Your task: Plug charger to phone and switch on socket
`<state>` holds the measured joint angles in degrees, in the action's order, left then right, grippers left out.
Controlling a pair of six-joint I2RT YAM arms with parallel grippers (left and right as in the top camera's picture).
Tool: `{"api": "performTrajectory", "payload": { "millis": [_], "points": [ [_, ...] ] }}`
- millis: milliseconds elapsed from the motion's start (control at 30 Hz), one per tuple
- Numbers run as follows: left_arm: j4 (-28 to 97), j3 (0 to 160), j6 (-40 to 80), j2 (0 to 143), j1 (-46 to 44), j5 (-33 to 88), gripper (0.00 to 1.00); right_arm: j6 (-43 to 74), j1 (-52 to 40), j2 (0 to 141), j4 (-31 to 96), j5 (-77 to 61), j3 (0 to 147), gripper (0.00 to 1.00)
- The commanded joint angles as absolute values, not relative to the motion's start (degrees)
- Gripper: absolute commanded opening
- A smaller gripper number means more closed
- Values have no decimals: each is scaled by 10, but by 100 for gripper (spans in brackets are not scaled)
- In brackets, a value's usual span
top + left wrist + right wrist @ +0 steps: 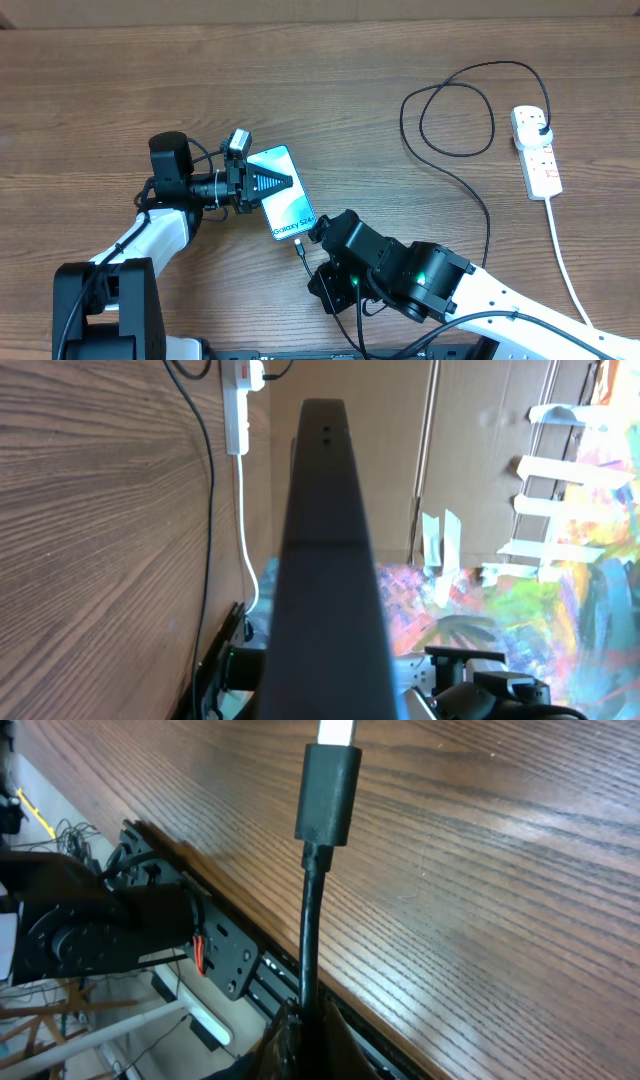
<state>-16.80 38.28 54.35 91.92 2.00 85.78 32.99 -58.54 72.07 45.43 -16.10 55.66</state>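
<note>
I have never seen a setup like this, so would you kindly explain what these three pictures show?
Two robot arms work at a wooden table. The overhead picture looks straight down; the other two come from cameras on each wrist. The left gripper is shut on the phone, whose dark edge fills the left wrist view. The right gripper is shut on the charger, a thin black cable; its connector tip shows close up in the right wrist view. At the far right lies the socket, a white power strip, with the charger's plug already in it.
</note>
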Motion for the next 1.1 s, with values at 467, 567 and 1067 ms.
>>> {"api": "performTrajectory", "payload": {
  "millis": [467,567,1067],
  "points": [
    [-172,391,488,917,22,881,4,330,-588,719,440,-122,562,4],
    [-172,391,488,917,22,881,4,330,-588,719,438,-123,562,4],
    [-172,391,489,917,22,865,4,330,-588,719,438,-139,562,4]
  ]
}}
